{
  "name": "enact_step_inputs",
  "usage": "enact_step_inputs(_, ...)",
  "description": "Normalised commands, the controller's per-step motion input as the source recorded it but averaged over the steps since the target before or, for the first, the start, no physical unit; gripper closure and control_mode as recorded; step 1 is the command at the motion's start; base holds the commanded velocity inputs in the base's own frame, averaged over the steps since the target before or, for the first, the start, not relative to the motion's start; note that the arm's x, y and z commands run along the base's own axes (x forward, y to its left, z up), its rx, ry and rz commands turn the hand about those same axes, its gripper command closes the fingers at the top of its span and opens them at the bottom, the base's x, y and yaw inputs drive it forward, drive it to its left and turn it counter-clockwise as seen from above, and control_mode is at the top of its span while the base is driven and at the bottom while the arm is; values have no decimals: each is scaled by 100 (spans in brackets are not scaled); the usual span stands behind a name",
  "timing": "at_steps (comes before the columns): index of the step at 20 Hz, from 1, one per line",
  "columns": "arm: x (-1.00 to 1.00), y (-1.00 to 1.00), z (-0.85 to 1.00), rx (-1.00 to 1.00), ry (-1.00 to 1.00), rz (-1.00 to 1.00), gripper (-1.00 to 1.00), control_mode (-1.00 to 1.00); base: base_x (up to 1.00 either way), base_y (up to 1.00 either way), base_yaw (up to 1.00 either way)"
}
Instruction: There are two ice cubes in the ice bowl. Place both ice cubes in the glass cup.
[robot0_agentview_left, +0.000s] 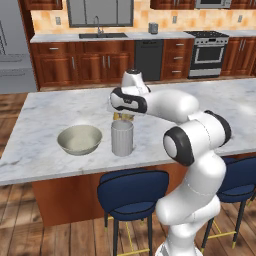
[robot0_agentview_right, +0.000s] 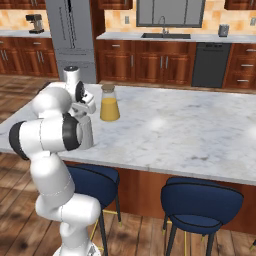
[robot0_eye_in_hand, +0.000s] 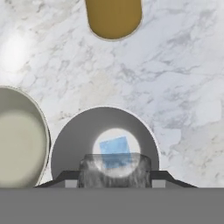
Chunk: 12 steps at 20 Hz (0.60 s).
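Clear ice cube (robot0_eye_in_hand: 114, 174) in tool, blue cube (robot0_eye_in_hand: 114, 152) inside glass cup (robot0_eye_in_hand: 70, 144).

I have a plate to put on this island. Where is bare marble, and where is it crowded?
Bare marble runs right of the juice bottle to the island's far end, above the blue stools. It is crowded at the other end, where the ice bowl, glass cup and gripper cluster.

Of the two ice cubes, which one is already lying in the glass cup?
The light blue ice cube lies on the bottom of the glass cup. The clear greyish ice cube is above the cup's mouth, between the fingers of the gripper.
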Motion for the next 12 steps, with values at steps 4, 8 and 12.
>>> enact_step_inputs(4, 13, 0, -18, -1, 1, 0, 100, -100, 0, 0, 0)
enact_step_inputs(8, 0, 0, -27, 0, 4, 0, 100, -100, 0, 0, 0)
enact_step_inputs(12, 7, 0, -6, 0, 0, 0, 100, -100, 0, 0, 0)
